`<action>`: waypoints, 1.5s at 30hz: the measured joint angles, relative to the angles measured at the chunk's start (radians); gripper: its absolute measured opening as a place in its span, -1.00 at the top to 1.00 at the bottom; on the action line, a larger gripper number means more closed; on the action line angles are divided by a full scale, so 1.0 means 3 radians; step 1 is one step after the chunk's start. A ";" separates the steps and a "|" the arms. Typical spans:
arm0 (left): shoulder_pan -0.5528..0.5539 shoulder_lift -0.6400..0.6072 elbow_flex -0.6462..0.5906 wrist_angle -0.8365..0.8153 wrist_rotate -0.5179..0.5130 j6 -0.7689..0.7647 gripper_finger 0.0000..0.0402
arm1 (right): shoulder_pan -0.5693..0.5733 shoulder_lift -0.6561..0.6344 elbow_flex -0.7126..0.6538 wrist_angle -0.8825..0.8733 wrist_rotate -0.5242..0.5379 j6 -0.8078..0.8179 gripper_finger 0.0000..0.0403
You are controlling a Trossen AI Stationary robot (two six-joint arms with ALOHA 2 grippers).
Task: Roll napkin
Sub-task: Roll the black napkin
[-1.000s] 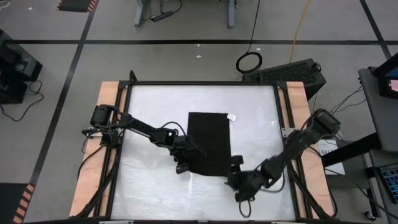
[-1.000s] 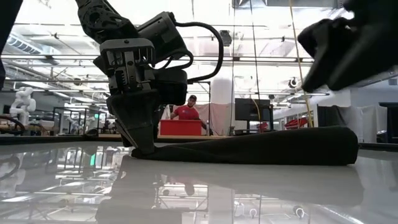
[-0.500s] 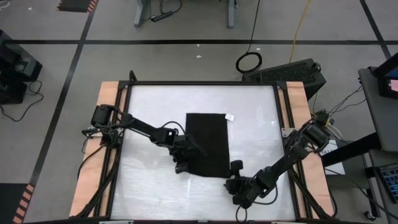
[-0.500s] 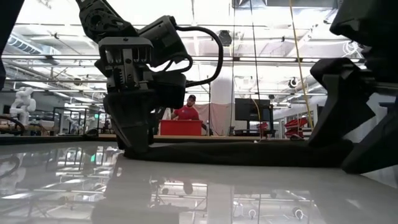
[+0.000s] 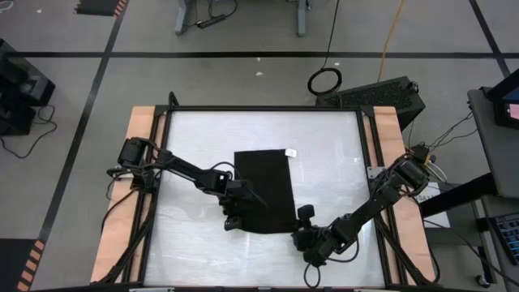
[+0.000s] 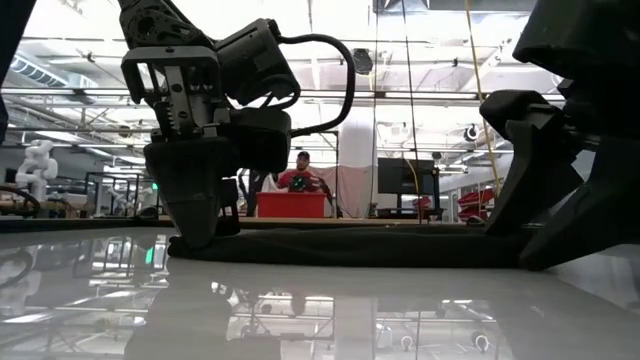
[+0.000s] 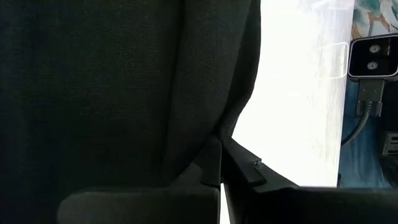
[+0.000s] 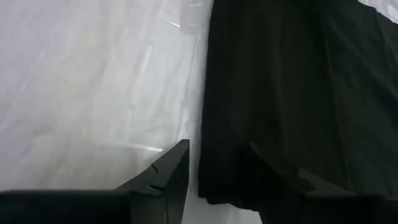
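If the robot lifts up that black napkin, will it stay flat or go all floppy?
Probably floppy: the napkin lies thin and flat on the table, and it creases where the left hand pinches its corner. It likely slides easily, since the tabletop looks shiny. It looks light, and the right hand waits open at the other corner.

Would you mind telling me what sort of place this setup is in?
Probably a robotics lab or workshop. The table stands on a grey floor marked with black tape lines, and the low view shows a large hall with bright ceiling lights and a person at work.
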 joint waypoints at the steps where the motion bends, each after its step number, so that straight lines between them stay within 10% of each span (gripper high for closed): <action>1: 0.0000 0.0000 0.0001 0.0001 -0.0001 0.0000 0.99 | -0.0005 -0.0002 0.0000 0.0001 0.0000 -0.0002 0.25; 14: -0.0003 -0.0003 0.0001 -0.0002 0.0019 0.0006 0.99 | -0.0055 -0.0012 0.0010 -0.0147 0.0072 -0.0053 -0.08; 28: -0.0038 -0.0003 0.0001 0.0018 0.0089 0.0089 0.99 | -0.0356 -0.0024 -0.0312 0.0360 -0.0328 -0.0010 0.51; 34: -0.0134 -0.0003 0.0001 0.0011 0.0089 0.0105 0.99 | -0.0483 -0.0034 -0.0332 0.0481 -0.0832 0.0110 0.93; 45: -0.0374 -0.0272 0.0010 -0.0135 -0.0347 0.0099 0.99 | -0.0648 -0.0524 -0.0359 0.0636 -0.2213 0.0737 0.98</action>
